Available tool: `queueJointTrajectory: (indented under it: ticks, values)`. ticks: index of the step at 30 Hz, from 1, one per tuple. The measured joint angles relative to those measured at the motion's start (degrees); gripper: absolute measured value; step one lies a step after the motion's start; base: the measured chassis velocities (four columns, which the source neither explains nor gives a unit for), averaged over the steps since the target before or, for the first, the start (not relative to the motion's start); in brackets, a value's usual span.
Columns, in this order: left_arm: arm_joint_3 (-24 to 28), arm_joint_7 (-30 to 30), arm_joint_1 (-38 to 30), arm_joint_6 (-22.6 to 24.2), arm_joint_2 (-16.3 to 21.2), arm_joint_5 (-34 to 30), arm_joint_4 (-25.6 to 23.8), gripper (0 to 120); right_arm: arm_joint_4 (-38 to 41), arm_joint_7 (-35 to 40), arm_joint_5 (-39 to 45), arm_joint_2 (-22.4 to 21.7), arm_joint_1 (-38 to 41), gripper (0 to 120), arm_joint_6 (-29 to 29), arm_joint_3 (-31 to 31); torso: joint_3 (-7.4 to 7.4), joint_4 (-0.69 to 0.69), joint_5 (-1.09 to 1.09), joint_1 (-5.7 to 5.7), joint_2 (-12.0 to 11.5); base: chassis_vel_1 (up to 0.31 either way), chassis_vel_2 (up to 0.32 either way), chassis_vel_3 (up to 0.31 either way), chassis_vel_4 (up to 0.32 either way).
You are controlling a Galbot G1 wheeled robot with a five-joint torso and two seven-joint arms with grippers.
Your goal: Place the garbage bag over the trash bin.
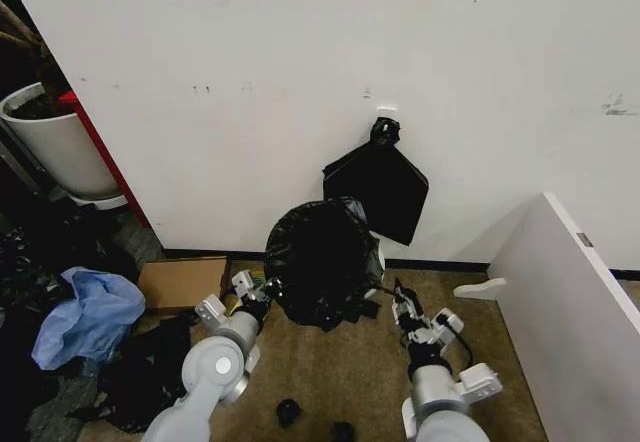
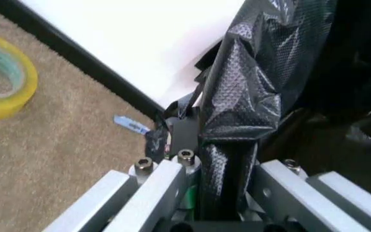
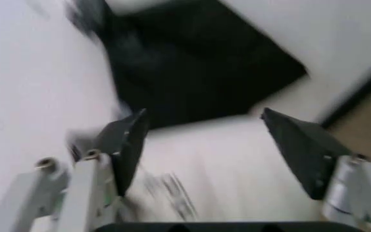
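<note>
The white wall (image 1: 300, 82) backs the scene, and the tan carpet (image 1: 330, 382) runs out from its base. At about 12 o'clock from the robot, against the wall, stands the garbage bag (image 1: 322, 257), crinkled and billowing, draped over what I take to be the trash bin (image 1: 376, 280), of which a sliver of pale side shows at the bag's 3 o'clock edge. Above it at 1 o'clock hangs a flat black bag (image 1: 378, 187) with a knotted top. A blue cloth heap (image 1: 88, 314) lies far off at 9 o'clock, a cardboard sheet (image 1: 180, 282) nearer.

The left gripper (image 1: 262, 290) sits at the bag's 8 o'clock edge; in the left wrist view its jaws are closed narrow on a fold of the black plastic (image 2: 237, 121). The right gripper (image 3: 202, 145) is moving fast just beside the bag's 4 o'clock edge, jaws spread wide and holding nothing, the pale bin side just ahead of them.

The bag's free hem lies toward 10 o'clock from the right jaws, so that arm looks nearer the uncovered side. A roll of yellow tape (image 2: 2, 77) lies on the carpet near the left arm.
</note>
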Motion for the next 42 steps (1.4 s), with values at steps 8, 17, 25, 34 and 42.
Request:
queueJointTrajectory:
  ticks: [8,17,25,34,42]
  values:
    - [1.3,11.4,-0.1,-9.9,3.2,9.7,7.6,0,-0.1,-14.4,2.1,-1.5,0.5,98,6.4,1.4,0.0,0.0,-0.01,0.0,0.0,0.0,0.0,0.0,0.0]
    - [1.5,30.7,0.1,-22.0,5.3,17.4,14.0,0,-3.7,-10.8,-16.1,-7.2,2.3,100,-13.1,-1.1,0.0,0.0,0.0,0.0,0.0,0.0,0.0,0.0,0.0]
    - [0.4,40.1,-0.3,-30.2,5.8,23.3,18.7,0,-3.7,-9.5,-15.5,-10.0,4.0,100,-15.6,-0.3,0.0,0.0,-0.02,0.0,0.0,0.0,0.0,0.0,0.0]
    - [0.1,39.6,0.0,-30.7,5.3,24.2,18.9,0,-3.5,-10.9,-11.2,-9.4,3.8,100,-13.0,0.2,0.0,0.0,0.0,0.0,0.0,0.0,0.0,0.0,0.0]
    - [0.0,39.2,0.3,-30.6,5.5,24.1,18.5,0,-4.3,-9.9,-10.2,-9.1,4.7,100,-14.4,1.6,0.0,0.0,0.0,0.0,0.0,0.0,0.0,0.0,0.0]
